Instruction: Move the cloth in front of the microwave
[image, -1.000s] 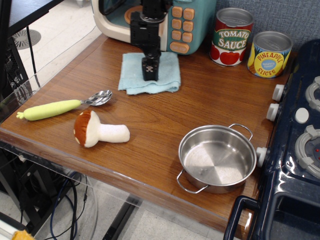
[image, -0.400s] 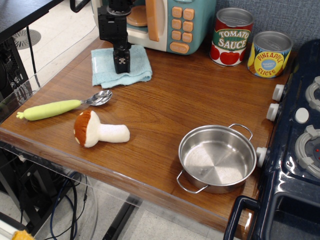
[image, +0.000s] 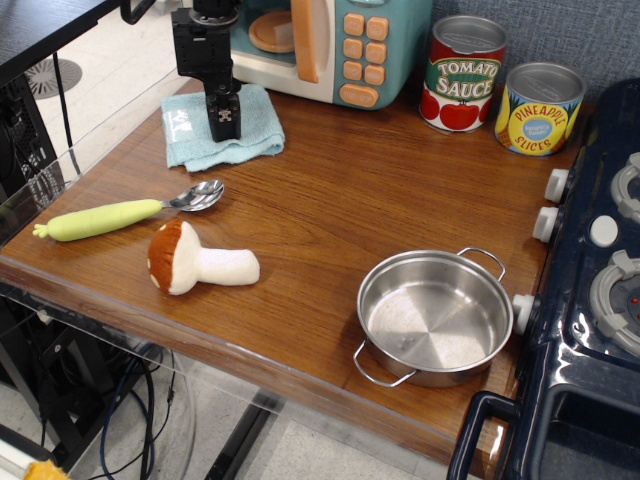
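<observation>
The light-blue cloth (image: 256, 128) lies on the wooden table (image: 360, 190) at the back left, near the table's left edge. It sits in front of the left end of the microwave (image: 352, 45), whose orange plate (image: 270, 30) and orange handle (image: 305, 35) show. My gripper (image: 223, 127) points straight down onto the middle of the cloth, with its fingers close together and pinching the fabric. The black arm hides part of the cloth and of the microwave's left side.
A spoon with a light-green handle (image: 120, 214) and a plush mushroom (image: 198, 260) lie front left. A steel pot (image: 436, 316) stands front right. Tomato sauce (image: 462, 72) and pineapple (image: 538, 107) cans stand at the back. A dark blue stove (image: 590, 290) borders the right.
My gripper has moved left along the microwave's front, and the cloth has slid left with it, from in front of the buttons to near the table's left edge.
</observation>
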